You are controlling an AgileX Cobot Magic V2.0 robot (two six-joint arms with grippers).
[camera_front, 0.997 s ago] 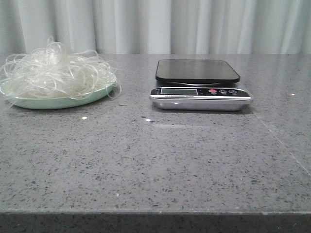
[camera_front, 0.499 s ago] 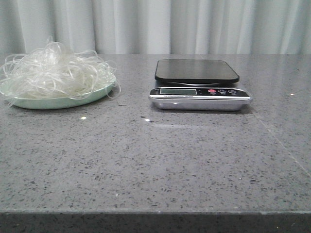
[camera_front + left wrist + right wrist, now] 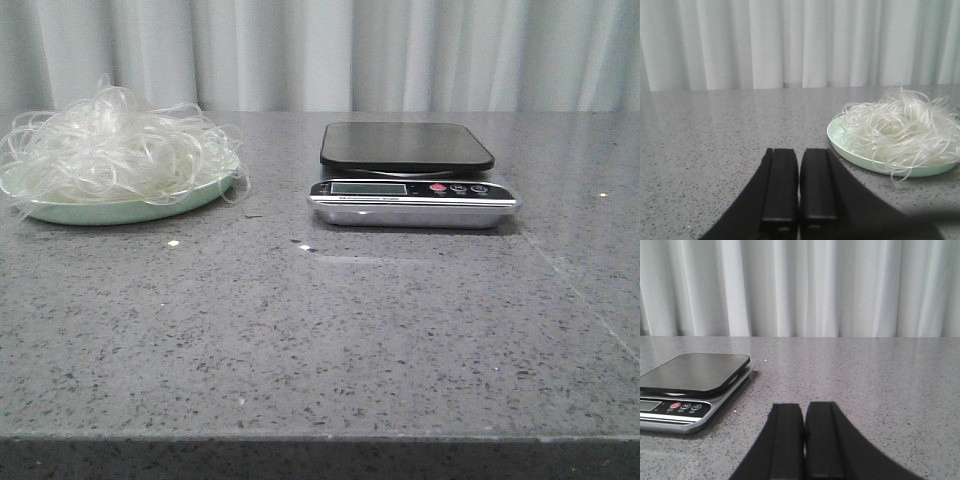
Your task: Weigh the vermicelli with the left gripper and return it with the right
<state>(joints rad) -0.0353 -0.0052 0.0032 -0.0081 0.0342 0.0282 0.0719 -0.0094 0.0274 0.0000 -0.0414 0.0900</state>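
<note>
Nothing has moved on the tabletop [image 3: 320, 330] since the earlier front views: the vermicelli [image 3: 112, 148] lies heaped on the pale green plate [image 3: 120, 208] at the far left, as before, and the scale [image 3: 410, 175] stands where it stood, to the right of the plate and well apart from it. A few loose strands hang over the plate's rim toward the scale. The scale's black platform [image 3: 407, 146] is bare, with a display [image 3: 368, 188] and a row of small buttons, one of them red [image 3: 438, 187], on the silver front strip.

Neither arm shows in the front view. From the left wrist, the left tool [image 3: 799, 184] has its two black fingers [image 3: 781, 182] pressed together with only a thin seam between them, holding nothing; the plate of vermicelli sits ahead of it and off to one side, not touching it. From the right wrist, the right tool [image 3: 804, 437] is likewise pressed together and empty, its fingers [image 3: 823, 437] low over the grey speckled stone, with the scale ahead and to one side. Pale curtains [image 3: 320, 50] hang behind the far edge.
</note>
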